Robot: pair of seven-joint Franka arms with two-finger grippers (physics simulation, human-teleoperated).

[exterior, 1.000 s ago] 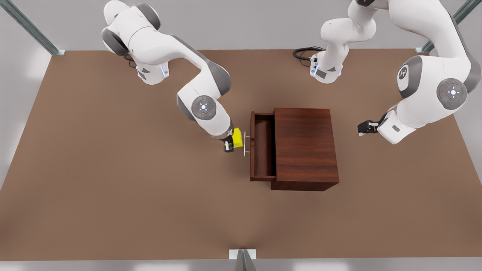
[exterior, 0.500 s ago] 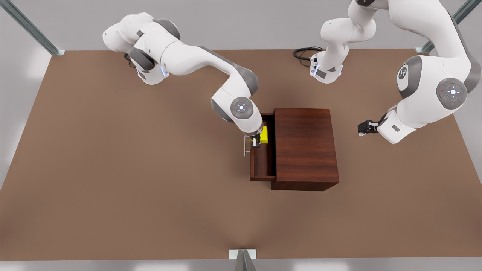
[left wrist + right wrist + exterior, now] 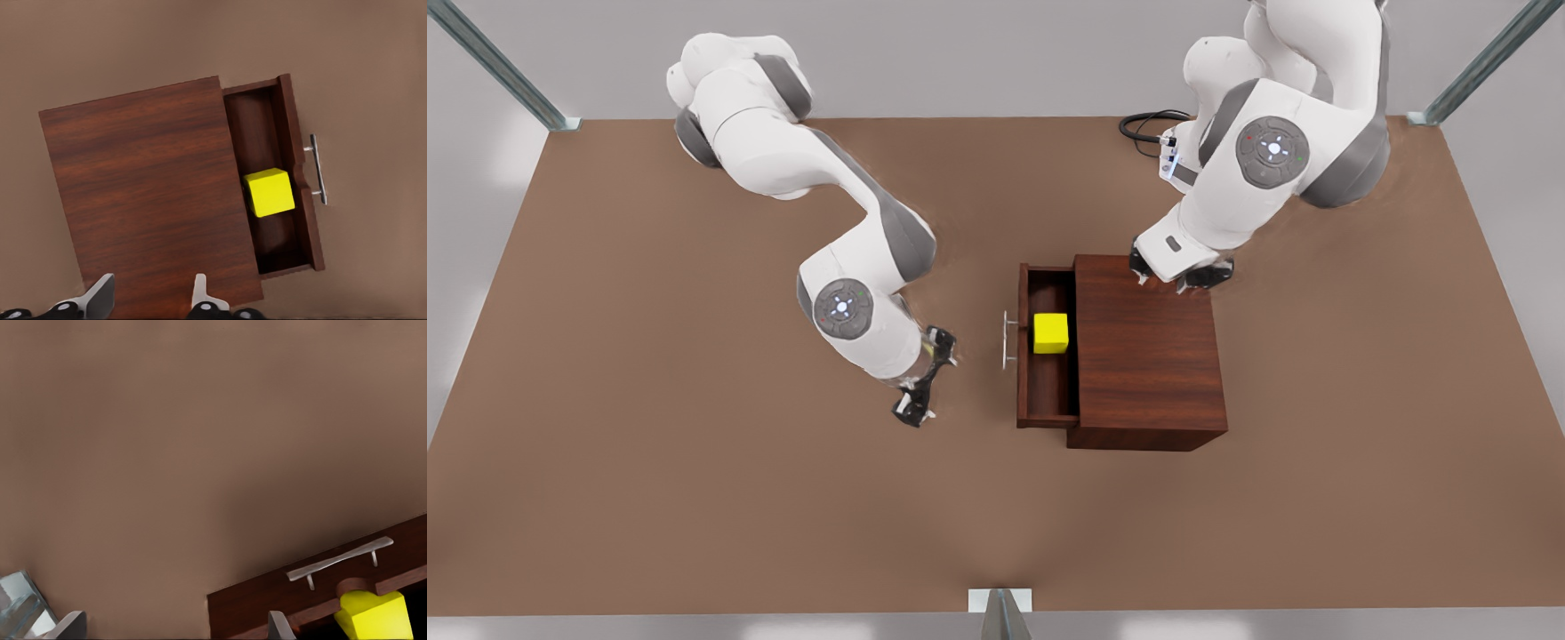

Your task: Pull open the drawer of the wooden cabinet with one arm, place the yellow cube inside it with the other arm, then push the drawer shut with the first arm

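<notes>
A: Where is the yellow cube (image 3: 1051, 333)?

B: It rests inside the drawer (image 3: 1048, 391), which stands pulled out of the wooden cabinet (image 3: 1149, 356). Nothing grips it.

A: State of the right gripper (image 3: 927, 378)?

B: Fingers spread, empty. The drawer's silver handle (image 3: 1008, 339) lies just beside it, the cube slightly beyond.

A: And the left gripper (image 3: 1181, 277)?

B: It hovers over the cabinet's top near the rear edge, fingers parted, empty. The cube lies across the cabinet top from it.
</notes>
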